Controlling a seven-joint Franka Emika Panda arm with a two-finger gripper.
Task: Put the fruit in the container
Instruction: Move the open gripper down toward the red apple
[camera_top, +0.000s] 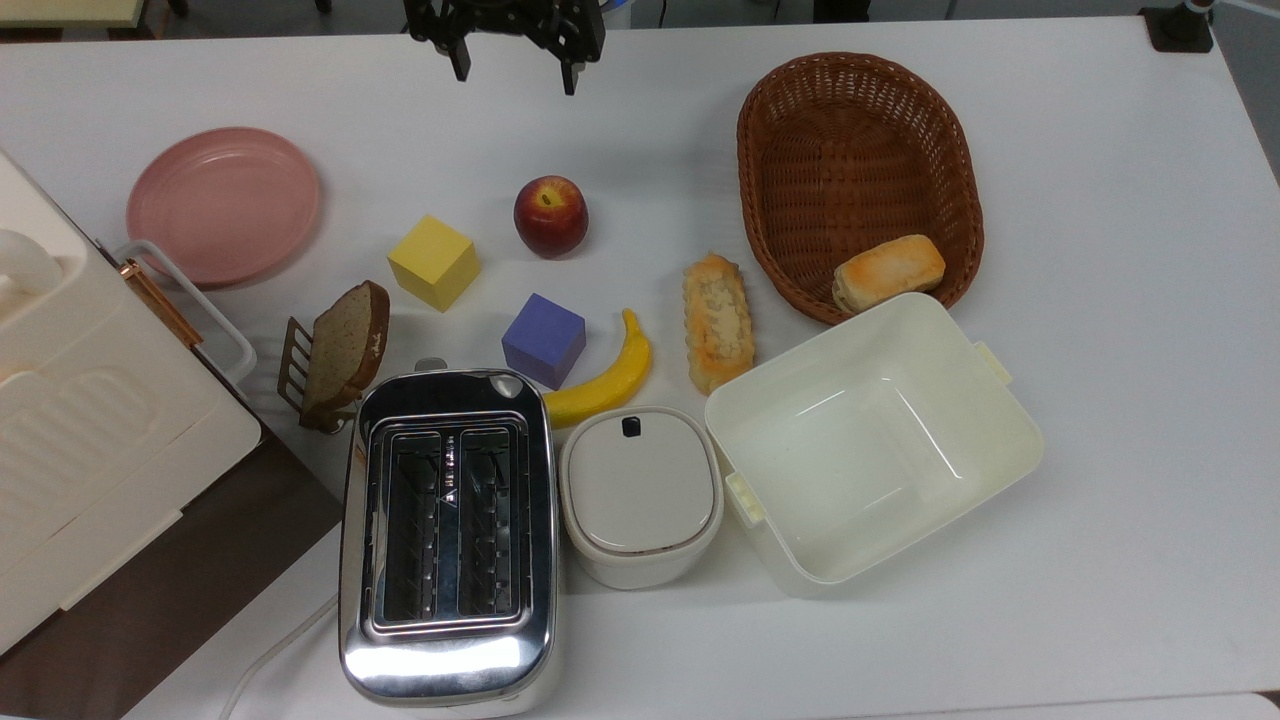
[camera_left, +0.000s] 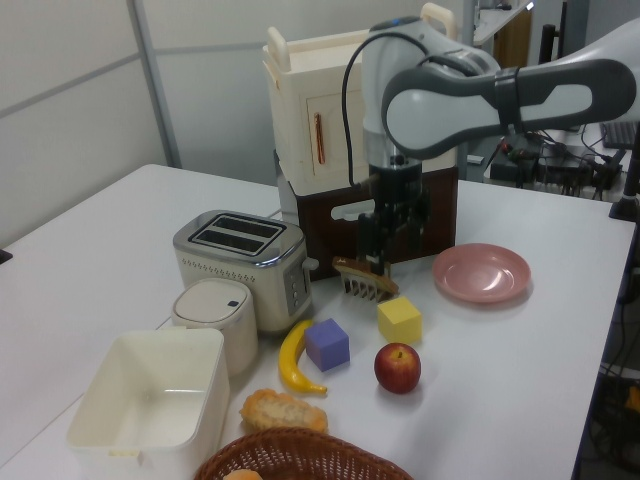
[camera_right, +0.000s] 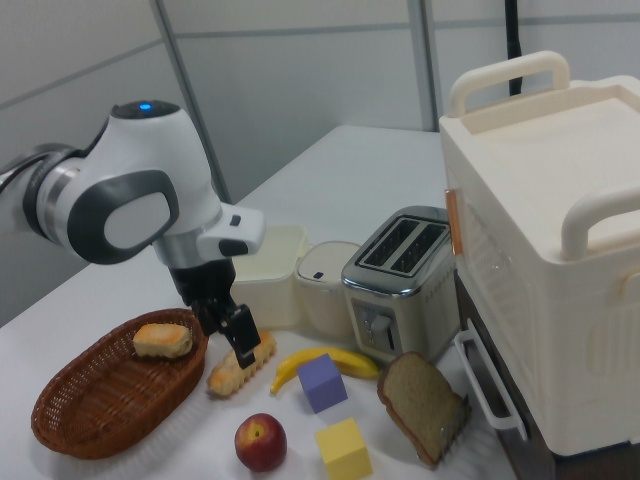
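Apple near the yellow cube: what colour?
Dark red apple with a yellowish patch around the stem, clearest in the top view.

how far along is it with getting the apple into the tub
Nothing looks done: the apple sits on the table beside the yellow cube, and the cream tub holds nothing. In hand: the open gripper hovers above the table, empty. Left: the grasp, carry and drop.

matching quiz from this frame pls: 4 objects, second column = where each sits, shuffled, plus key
Things:
1. apple
2. bread roll
3. bread slice
4. banana

Places:
A. inside the wicker basket
B. leaning on a small brown rack
C. on the bare table, between the gripper and the purple cube in the top view
D. beside the purple cube, by the lidded white box

Pairs: 1-C, 2-A, 3-B, 4-D
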